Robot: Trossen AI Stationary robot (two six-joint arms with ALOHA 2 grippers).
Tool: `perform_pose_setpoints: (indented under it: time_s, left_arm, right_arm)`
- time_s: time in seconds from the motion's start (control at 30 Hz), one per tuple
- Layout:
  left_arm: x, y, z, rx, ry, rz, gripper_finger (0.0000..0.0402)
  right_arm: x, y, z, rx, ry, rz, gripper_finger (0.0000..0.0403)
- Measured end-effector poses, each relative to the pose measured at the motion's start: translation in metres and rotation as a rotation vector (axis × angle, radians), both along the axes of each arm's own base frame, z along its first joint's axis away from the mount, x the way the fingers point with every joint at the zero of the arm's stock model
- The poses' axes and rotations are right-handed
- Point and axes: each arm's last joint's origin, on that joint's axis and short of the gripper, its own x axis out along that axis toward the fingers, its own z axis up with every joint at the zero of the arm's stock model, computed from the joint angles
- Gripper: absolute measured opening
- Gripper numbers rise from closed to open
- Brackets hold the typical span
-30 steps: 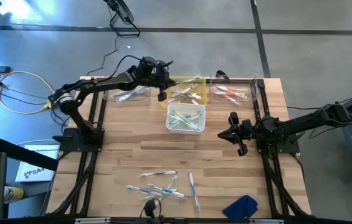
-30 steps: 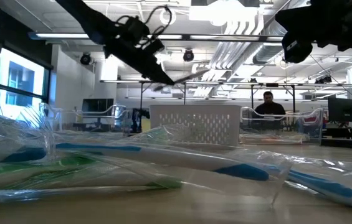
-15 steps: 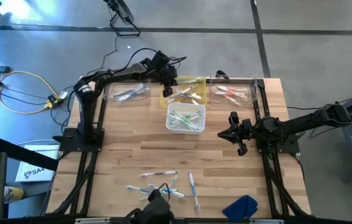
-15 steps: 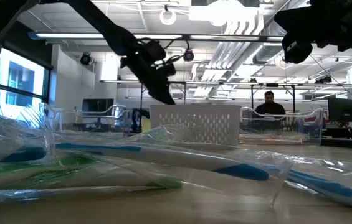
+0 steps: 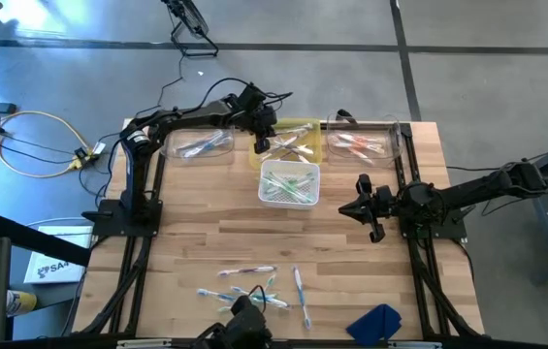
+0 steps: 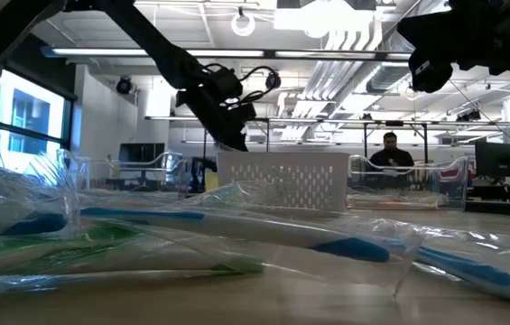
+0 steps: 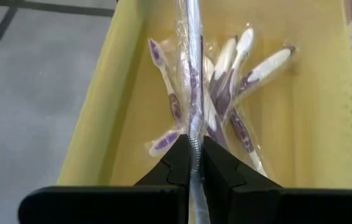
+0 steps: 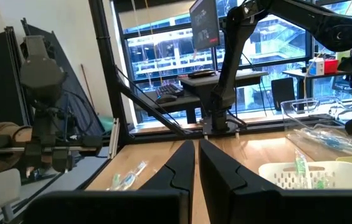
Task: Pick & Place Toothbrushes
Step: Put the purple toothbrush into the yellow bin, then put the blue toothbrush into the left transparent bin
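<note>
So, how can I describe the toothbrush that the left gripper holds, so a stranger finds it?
Look at the yellow bin in the middle of the table's far edge. Above it, the left gripper pinches one wrapped toothbrush. Only this one hangs in the air; the others lie flat inside.

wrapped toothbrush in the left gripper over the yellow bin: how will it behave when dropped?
Likely light and stiff: the wrapped toothbrush runs straight out from the left gripper. Its clear film looks slippery. It should land flat on the pile in the yellow bin without rolling.
</note>
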Motion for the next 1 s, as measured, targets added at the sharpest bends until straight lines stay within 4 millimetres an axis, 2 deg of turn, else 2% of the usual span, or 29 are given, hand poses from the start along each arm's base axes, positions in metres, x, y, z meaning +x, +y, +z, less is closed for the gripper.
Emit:
perform_pose_setpoints:
  time_s: [0.13, 0.57, 1.0]
  left_arm:
    - [-0.0002, -0.0004, -0.0004, -0.006, 0.004, 0.002, 0.0027]
    - [0.0019, 0.0003, 0.0016, -0.006, -0.025, 0.019, 0.0112]
    - [0.0015, 0.0016, 0.0019, 0.010, -0.023, 0.029, 0.0120]
  right_arm:
    - [0.0000, 0.0000, 0.0000, 0.000, 0.000, 0.000, 0.0015]
    - [0.0001, 0.0000, -0.0008, -0.002, 0.009, 0.000, 0.0015]
    - [0.0002, 0.0000, -0.0008, -0.001, 0.008, 0.000, 0.0015]
